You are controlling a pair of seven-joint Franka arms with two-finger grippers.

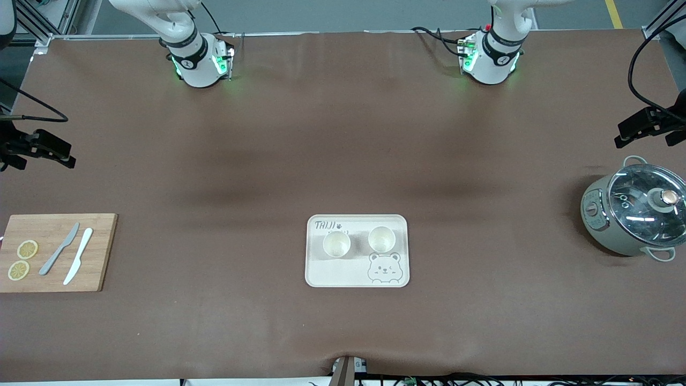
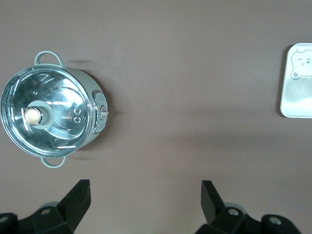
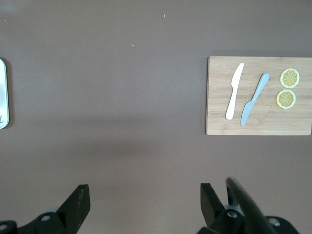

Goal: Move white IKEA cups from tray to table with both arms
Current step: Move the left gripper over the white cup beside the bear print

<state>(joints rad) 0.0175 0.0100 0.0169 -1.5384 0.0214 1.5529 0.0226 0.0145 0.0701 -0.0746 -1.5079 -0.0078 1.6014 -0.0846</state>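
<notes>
2 plain cream cups (image 1: 336, 244), upright, handleless.

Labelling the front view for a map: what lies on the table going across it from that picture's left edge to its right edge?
Wooden cutting board with lemon slices and two knives → bear-printed tray holding two white cups → lidded pot.

**Brown table and what rests on it**

A brown-covered table (image 1: 343, 150) fills the front view. Low at centre lies a cream bear-printed tray (image 1: 316, 271). At the lower left edge sits a wooden cutting board (image 1: 102, 252). At the right edge, mid-height, stands a grey-green pot with a glass lid (image 1: 635, 212). Two white arm bases stand along the top.
</notes>
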